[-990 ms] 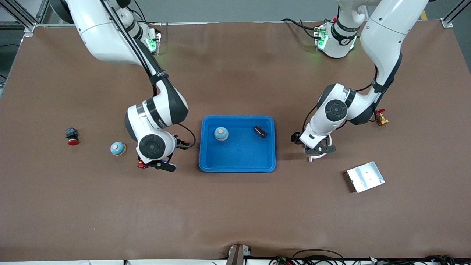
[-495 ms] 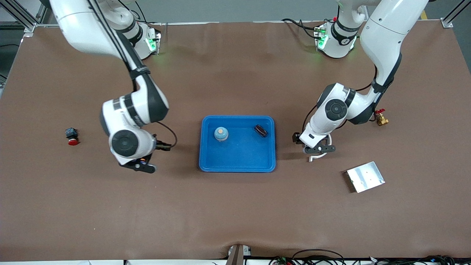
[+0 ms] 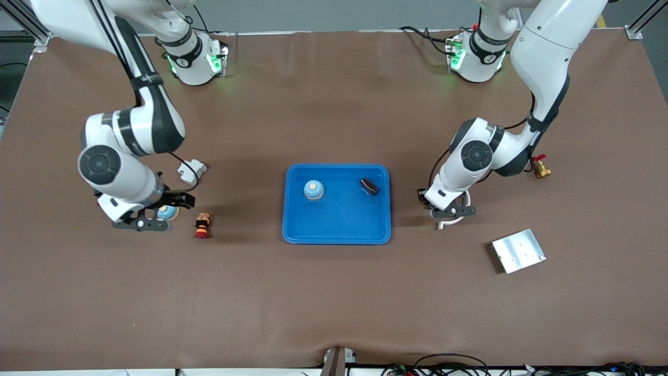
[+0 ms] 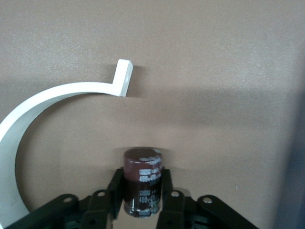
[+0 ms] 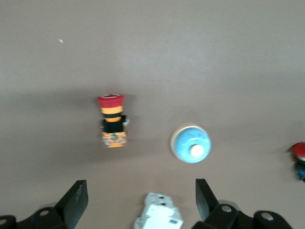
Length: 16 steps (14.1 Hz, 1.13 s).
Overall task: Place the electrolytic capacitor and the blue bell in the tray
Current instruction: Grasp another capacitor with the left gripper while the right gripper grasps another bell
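Your right arm has swung away from the tray (image 3: 336, 237) toward its own end of the table, and the right gripper (image 3: 154, 215) now hangs with its fingers spread wide over a second blue bell (image 5: 190, 144) sitting on the mat. A red pushbutton (image 5: 113, 119) lies just beside that bell. One blue bell (image 3: 313, 190) already sits in the tray, and so does a dark part (image 3: 369, 186).

Now watch your left gripper (image 4: 142, 202): it is clamped on the electrolytic capacitor (image 4: 142, 179), low over the mat above a white curved piece (image 4: 47, 98). The can's long axis runs along the fingers. The tray lies just beside this gripper, toward the right arm's end, so the left arm looks much the nearer for the drop. I'd judge a short carry sideways over the rim is all you need.
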### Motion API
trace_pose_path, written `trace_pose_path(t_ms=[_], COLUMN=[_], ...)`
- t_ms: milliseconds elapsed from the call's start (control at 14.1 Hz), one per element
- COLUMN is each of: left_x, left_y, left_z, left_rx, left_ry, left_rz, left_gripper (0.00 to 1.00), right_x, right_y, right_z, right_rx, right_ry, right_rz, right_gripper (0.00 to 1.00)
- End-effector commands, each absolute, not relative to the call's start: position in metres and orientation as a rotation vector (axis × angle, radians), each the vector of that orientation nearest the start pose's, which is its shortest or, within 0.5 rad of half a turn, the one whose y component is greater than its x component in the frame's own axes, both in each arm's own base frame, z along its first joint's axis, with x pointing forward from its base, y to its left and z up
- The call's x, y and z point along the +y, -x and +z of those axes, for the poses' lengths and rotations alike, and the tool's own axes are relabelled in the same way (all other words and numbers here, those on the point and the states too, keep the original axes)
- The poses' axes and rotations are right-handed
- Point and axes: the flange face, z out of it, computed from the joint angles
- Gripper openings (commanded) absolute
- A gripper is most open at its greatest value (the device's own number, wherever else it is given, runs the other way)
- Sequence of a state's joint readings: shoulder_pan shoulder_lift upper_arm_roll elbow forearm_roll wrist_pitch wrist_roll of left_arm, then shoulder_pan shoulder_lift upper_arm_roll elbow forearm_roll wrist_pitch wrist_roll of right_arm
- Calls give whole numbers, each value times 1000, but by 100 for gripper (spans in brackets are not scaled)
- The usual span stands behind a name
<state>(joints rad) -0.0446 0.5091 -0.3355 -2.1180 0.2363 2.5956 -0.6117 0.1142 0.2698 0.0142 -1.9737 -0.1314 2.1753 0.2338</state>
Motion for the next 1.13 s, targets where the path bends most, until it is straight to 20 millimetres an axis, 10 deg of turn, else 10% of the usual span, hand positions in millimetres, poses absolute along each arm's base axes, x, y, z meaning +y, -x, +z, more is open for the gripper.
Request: trace_pose_path(t_ms=[0,354,1061], left_x=[-216,-217,-242], left_y=[-529,-532,-555], left_z=[189,193,223], left_rx=[-156,-236,-730], left_ry=[3172,3172,3158], left_rz=[-17,-31,-97], left_gripper=[5,0,0], right_x=[32,-24,-21], right_y=[-566,-543,-542], right_z=[313,255,223], right_rx=[-38,-68,-72], right_ry=[3242,3200,3185], right_rz=[-27,-223,-214], right_gripper=[100,100,100])
